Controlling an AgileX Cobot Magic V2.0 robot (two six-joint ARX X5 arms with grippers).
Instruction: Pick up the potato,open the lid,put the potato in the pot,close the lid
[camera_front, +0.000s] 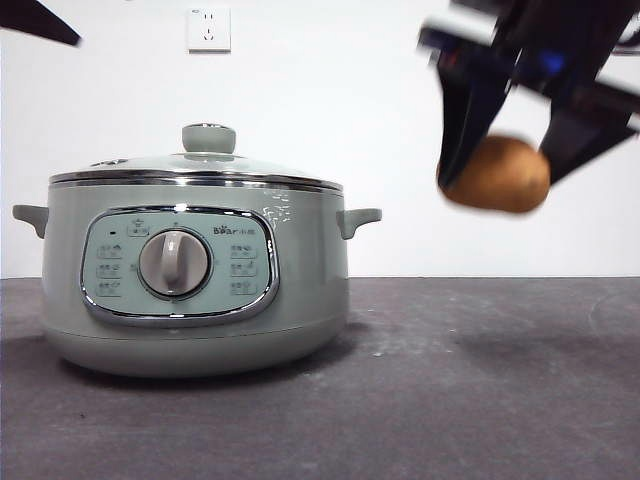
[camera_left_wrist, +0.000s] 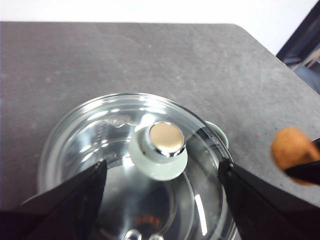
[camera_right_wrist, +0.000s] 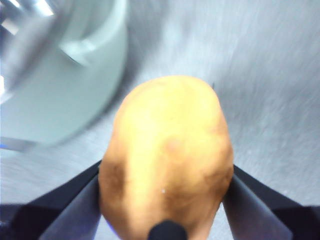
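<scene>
A: Front view: where's the potato (camera_front: 497, 174)?
B: In the air beside the pot (camera_front: 195, 290), pinched by the right gripper (camera_front: 497, 150).
A: The lid (camera_left_wrist: 135, 165)?
B: On the pot; the left gripper (camera_left_wrist: 162, 175) hovers spread above it.

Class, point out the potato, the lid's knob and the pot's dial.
potato (camera_front: 497, 175), front view, middle of its skin.
knob (camera_left_wrist: 166, 138), left wrist view, its shiny top.
dial (camera_front: 174, 264), front view, centre of the pot's panel.

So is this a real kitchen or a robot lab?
Probably a robot test bench, not a kitchen: one pot stands on a bare dark table before a blank white wall with a socket, and the right gripper holds the potato.
</scene>
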